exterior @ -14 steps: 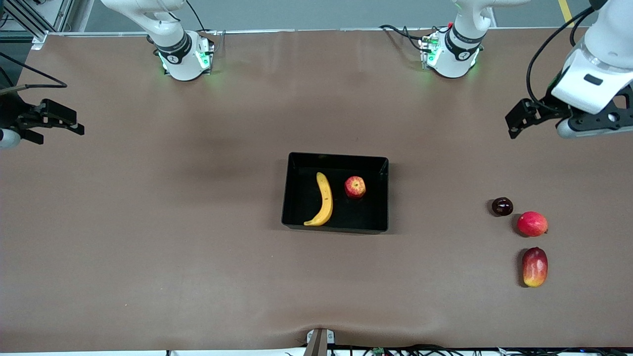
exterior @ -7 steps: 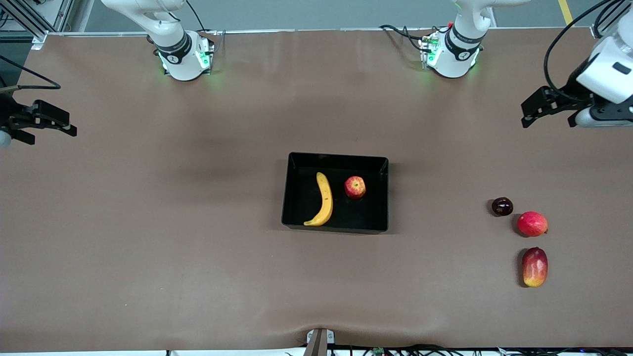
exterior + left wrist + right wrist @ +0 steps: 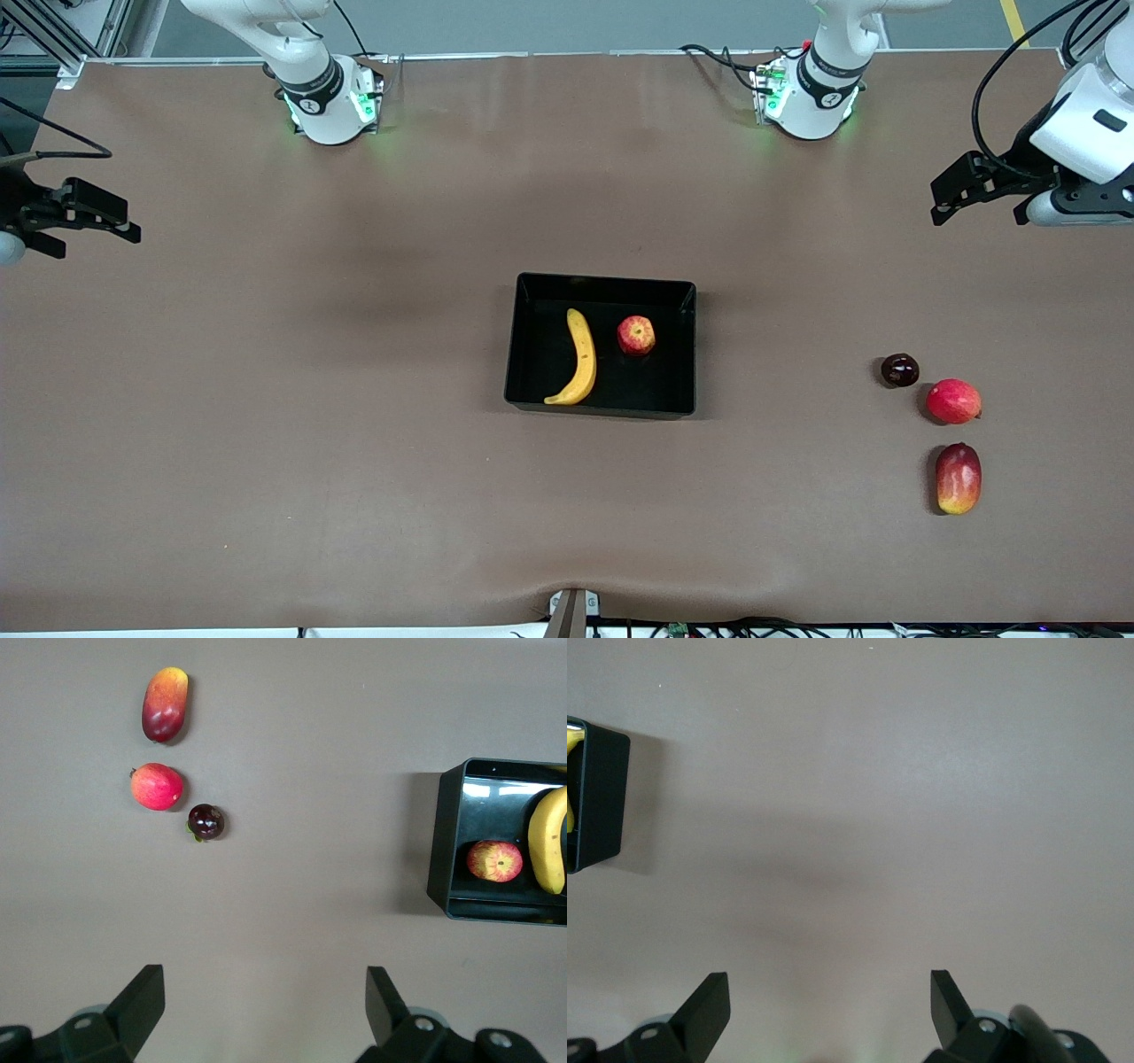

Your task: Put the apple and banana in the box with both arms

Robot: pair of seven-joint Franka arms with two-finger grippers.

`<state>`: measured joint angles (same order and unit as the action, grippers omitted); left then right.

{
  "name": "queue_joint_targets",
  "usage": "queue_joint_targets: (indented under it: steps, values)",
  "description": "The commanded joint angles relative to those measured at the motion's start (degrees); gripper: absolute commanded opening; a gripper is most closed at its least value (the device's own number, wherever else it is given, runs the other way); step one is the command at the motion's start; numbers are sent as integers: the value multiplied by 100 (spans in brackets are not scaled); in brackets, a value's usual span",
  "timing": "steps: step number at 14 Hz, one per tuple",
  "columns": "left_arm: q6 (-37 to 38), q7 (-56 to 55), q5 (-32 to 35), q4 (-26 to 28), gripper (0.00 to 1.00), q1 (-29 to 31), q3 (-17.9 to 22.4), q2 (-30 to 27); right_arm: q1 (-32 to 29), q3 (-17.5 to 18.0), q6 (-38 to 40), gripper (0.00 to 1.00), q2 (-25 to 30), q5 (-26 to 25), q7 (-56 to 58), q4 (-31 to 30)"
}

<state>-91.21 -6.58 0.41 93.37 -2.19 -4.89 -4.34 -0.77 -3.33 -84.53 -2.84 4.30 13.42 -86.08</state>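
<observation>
The black box (image 3: 602,281) sits mid-table. Inside it lie the yellow banana (image 3: 580,359) and, beside it toward the left arm's end, the red apple (image 3: 636,336). My left gripper (image 3: 939,204) hangs open and empty over the left arm's end of the table. In the left wrist view its gripper (image 3: 266,992) frames bare table, with the box (image 3: 438,859), apple (image 3: 494,860) and banana (image 3: 549,840) farther off. My right gripper (image 3: 131,223) hangs open and empty over the right arm's end. The right wrist view shows its gripper (image 3: 830,992) over bare table and a corner of the box (image 3: 602,797).
Three other fruits lie toward the left arm's end: a dark round one (image 3: 899,369), a red-pink one (image 3: 953,400) and a mango-like one (image 3: 958,478), the last nearest the front camera. The left wrist view shows the three as well.
The left gripper has drawn away from the box toward its end of the table and the bases. The right gripper has hardly moved. The fruits and the box have not moved.
</observation>
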Motion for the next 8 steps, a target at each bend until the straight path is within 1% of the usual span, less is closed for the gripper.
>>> queue_joint_targets:
  steps: [1, 3, 5, 8]
  values:
    - [60, 69, 12, -134, 100, -18, 40, 91, -11, 16, 77, 100, -15, -52, 37, 30]
    - [60, 60, 29, -153, 100, -18, 49, 144, -20, 16, 77, 100, -6, -44, 29, 22]
    - [60, 77, 370, -188, 100, -27, 40, 144, 50, 25, 286, 100, -6, -35, 11, 22]
    - [69, 60, 416, -214, 100, -1, 58, 126, 156, 25, 463, 100, -6, -35, -33, 22]
